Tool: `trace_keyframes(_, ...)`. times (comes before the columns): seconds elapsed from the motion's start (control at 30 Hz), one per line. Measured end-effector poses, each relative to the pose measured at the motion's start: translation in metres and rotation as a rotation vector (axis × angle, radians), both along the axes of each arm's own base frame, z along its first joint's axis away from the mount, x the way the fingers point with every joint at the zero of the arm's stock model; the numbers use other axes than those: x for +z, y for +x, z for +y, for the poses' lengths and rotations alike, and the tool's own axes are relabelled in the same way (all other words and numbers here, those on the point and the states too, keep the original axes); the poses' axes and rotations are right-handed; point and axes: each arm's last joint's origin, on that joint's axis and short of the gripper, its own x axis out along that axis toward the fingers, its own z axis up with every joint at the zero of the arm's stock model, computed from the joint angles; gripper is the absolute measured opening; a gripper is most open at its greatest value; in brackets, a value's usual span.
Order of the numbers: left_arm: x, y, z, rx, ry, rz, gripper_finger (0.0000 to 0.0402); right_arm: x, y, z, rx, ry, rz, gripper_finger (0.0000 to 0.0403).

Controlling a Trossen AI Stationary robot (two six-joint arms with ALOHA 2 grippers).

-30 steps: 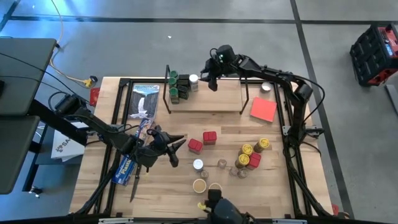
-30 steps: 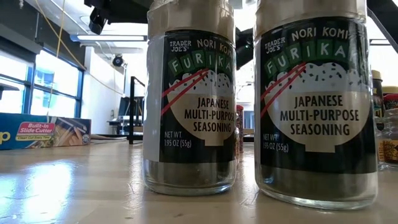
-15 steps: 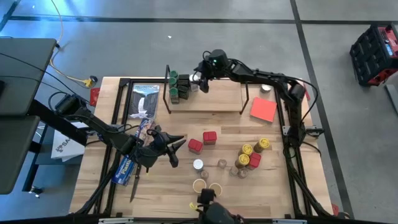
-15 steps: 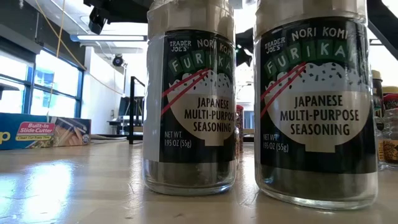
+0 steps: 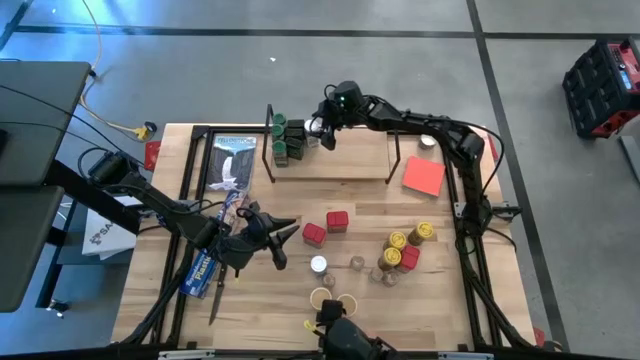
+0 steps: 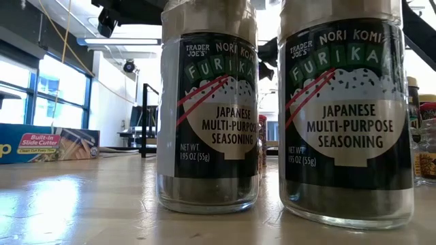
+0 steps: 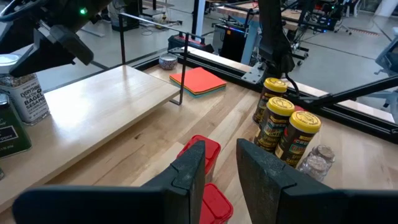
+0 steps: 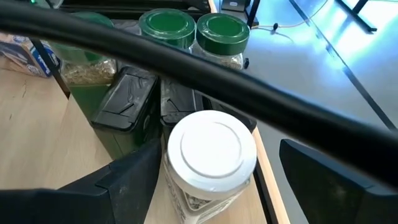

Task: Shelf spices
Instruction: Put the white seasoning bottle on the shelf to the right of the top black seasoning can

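Note:
The shelf (image 5: 350, 155) is a light board in a black wire frame at the table's far side. Green-lidded jars (image 5: 280, 125) and dark tins (image 5: 295, 131) stand at its left end. A white-lidded jar (image 8: 211, 149) stands upright on the board beside them. My right gripper (image 5: 325, 130) is open and comes from above with one finger on each side of this jar. My left gripper (image 7: 221, 162) is open and empty, hovering left of two red tins (image 5: 325, 227). More spices stand on the table: yellow-lidded jars (image 5: 405, 245) and two furikake jars (image 6: 208, 116). My right gripper straddles the white-lidded jar (image 5: 312, 128) from above. One finger (image 8: 134, 177) stands right against the jar's glass side; whether it touches, I cannot tell. The other finger (image 8: 323, 180) stands clear of it. The jar rests on the shelf board.
A flat red card (image 5: 423, 176) lies right of the shelf, and a small round tin (image 5: 428, 141) sits on the table just past the shelf's right end. A long blue box (image 5: 205, 265) lies under my left arm. A dark bar (image 8: 249, 93) crosses the right wrist view. The board's middle is bare.
My right gripper has moved along the shelf toward the table's left, from beside the white-lidded jar to over it, and now stands around it. The jar has stayed in place. My left arm has kept still.

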Motion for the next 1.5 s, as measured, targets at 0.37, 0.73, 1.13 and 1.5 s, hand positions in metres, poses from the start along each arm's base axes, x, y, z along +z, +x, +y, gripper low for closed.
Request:
trace_keyframes(0.37, 0.0000, 0.0000, -0.0001, -0.003, -0.001, 0.001, 0.0087, -0.0002, -0.0001, 0.0000, 0.003, -0.006, 0.003, 0.0226)
trace_keyframes(0.73, 0.0000, 0.0000, -0.0001, -0.003, -0.001, 0.000, 0.0087, -0.0001, -0.0022, -0.0030, -0.129, -0.030, 0.043, 0.0167)
trace_keyframes(1.13, 0.0000, 0.0000, -0.0001, -0.001, -0.007, -0.003, 0.0087, 0.0008, -0.0033, -0.0030, -0.178, 0.029, 0.106, 0.0124)
trace_keyframes(1.5, 0.0000, 0.0000, -0.0002, -0.001, -0.007, -0.003, 0.0087, 0.0016, -0.0033, -0.0024, -0.156, 0.019, 0.110, 0.0125)
